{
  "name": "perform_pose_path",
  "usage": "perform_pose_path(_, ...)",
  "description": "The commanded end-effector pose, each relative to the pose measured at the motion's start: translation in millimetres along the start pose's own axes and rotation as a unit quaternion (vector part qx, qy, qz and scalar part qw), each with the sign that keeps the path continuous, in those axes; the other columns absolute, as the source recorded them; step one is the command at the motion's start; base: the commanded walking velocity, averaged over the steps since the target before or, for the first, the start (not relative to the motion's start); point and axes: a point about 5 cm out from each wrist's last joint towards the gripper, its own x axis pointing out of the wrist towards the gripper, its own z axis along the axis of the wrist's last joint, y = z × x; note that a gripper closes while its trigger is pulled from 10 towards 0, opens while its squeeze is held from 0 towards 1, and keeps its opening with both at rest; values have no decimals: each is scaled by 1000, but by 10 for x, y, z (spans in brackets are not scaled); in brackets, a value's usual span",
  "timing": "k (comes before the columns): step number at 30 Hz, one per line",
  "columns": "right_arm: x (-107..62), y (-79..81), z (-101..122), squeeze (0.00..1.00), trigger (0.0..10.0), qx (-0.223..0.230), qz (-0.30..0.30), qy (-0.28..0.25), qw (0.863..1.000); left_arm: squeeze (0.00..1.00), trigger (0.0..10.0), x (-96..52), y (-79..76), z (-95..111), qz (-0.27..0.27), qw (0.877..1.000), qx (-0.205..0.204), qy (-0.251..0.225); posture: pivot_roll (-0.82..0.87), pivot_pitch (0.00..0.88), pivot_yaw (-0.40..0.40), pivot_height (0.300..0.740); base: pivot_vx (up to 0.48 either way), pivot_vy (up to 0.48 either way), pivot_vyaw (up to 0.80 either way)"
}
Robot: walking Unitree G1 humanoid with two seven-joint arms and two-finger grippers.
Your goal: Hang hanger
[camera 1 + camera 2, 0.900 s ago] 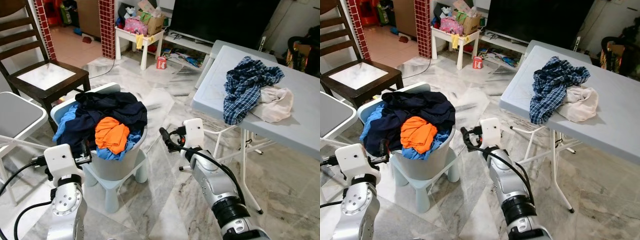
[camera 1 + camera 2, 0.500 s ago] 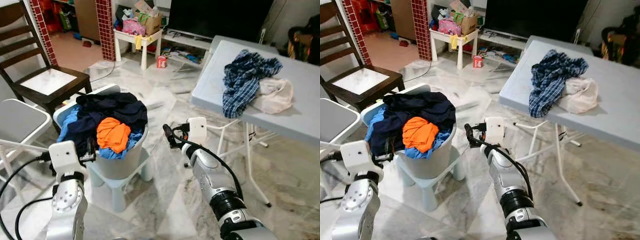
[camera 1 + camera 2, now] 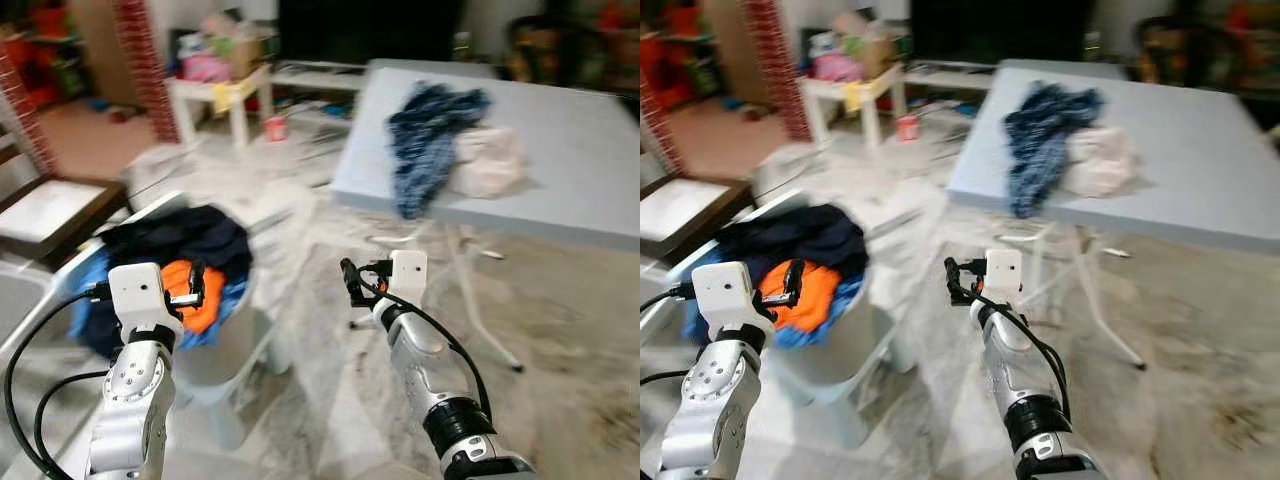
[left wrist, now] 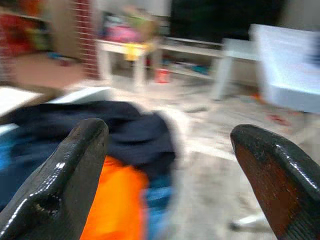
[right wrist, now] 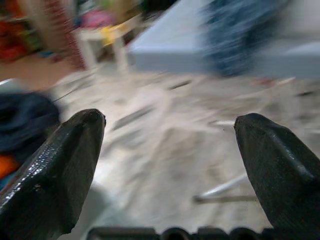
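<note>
Hanger: can't tell where it is, everything is smeared with motion blur.

Both arms are up in front of the body. Left gripper (image 3: 192, 284) hovers at the near rim of the basket (image 3: 228, 348), fingers (image 4: 65, 185) spread wide, nothing between them. Just past the tips lies an orange garment (image 3: 188, 306), with dark clothes (image 3: 185, 232) heaped over it and blue cloth spilling at the edge. The pile rises above the basket rim.

Right gripper (image 3: 352, 282) hangs over bare floor (image 3: 320, 390), fingers (image 5: 55, 170) wide apart as well, holding nothing. It sits between the basket and the worktop (image 3: 570, 150), touching neither.

The worktop stands to the right, its near edge running across above the right gripper. A blue checked shirt (image 3: 425, 125) is bunched near the left edge, one end draped down over the near edge. A pale garment (image 3: 487, 160) lies against the shirt's right side. The rest of the surface to the right is bare. Thin white legs (image 3: 482, 305) angle out underneath, close to the right arm's far side.

Open marble floor runs between basket and worktop, and on towards a small white table (image 3: 222, 92) at the back. A dark chair (image 3: 45, 212) crowds the far left, beside the basket. A brick pillar (image 3: 143, 50) stands behind it.
</note>
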Motion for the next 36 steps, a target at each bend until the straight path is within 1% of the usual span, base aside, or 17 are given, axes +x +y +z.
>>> perform_pose_path(1,3,-41,57,0,10000,-8,0,-10,1000,0,10000,23,-63,5,-10,1000,-8,-3,117,0,-5,740,356,0,-800)
perform_pose_path(5,28,-51,122,0,10000,-19,6,-16,1000,0,10000,12,-83,-20,3,1000,-23,-3,113,0,-23,740,389,0,-800)
perform_pose_path(8,40,-45,159,0,10000,-32,9,-22,999,0,10000,14,-75,-29,8,1000,-26,-3,113,0,-31,740,399,0,-729)
perform_pose_path(11,38,-37,167,0,10000,-30,10,-23,999,0,10000,16,-64,-35,11,1000,-27,-2,110,0,-37,740,399,0,-575)
perform_pose_path(15,23,-32,199,0,10000,-30,12,-34,999,0,10000,40,-80,-52,2,1000,-27,2,108,0,-48,740,398,0,0)
perform_pose_path(19,15,-53,187,0,10000,-41,1,-28,999,0,10000,64,-100,-77,-10,1000,-25,11,99,0,-52,740,393,0,0)
perform_pose_path(23,0,-56,186,0,10000,-42,-3,-26,999,0,10000,76,-108,-112,-16,999,-25,20,84,0,-40,740,356,0,0)
perform_pose_path(26,-12,-74,186,0,10000,-36,-10,-27,999,0,10000,104,-137,-154,-17,999,-20,34,77,0,-33,740,100,0,0)
perform_pose_path(27,-17,-85,186,0,10000,-35,-14,-28,999,0,10000,125,-185,-166,-29,999,-24,38,78,0,-36,740,0,0,0)
perform_pose_path(29,-21,-94,185,0,10000,-36,-18,-28,999,0,10000,140,-222,-173,-38,998,-19,41,77,0,-40,740,0,0,0)
perform_pose_path(31,-30,-104,181,0,10000,-34,-24,-28,999,0,10000,162,-267,-212,-49,997,-14,54,67,0,-34,740,0,0,0)
perform_pose_path(33,-47,-121,180,0,10000,-35,-34,-31,998,0,10000,178,-281,-223,-59,997,-16,55,47,0,-8,740,0,0,0)
perform_pose_path(34,-60,-144,185,0,10000,-33,-40,-33,998,0,10000,186,-290,-226,-62,996,-22,57,31,0,12,740,0,0,0)
perform_pose_path(35,-72,-165,190,0,10000,-32,-47,-35,998,0,10000,194,-297,-228,-64,996,-26,59,31,0,12,740,0,0,0)
perform_pose_path(36,-95,-213,190,0,10000,-31,-57,-36,997,0,10000,213,-324,-232,-70,995,-27,61,7,0,36,740,0,0,0)
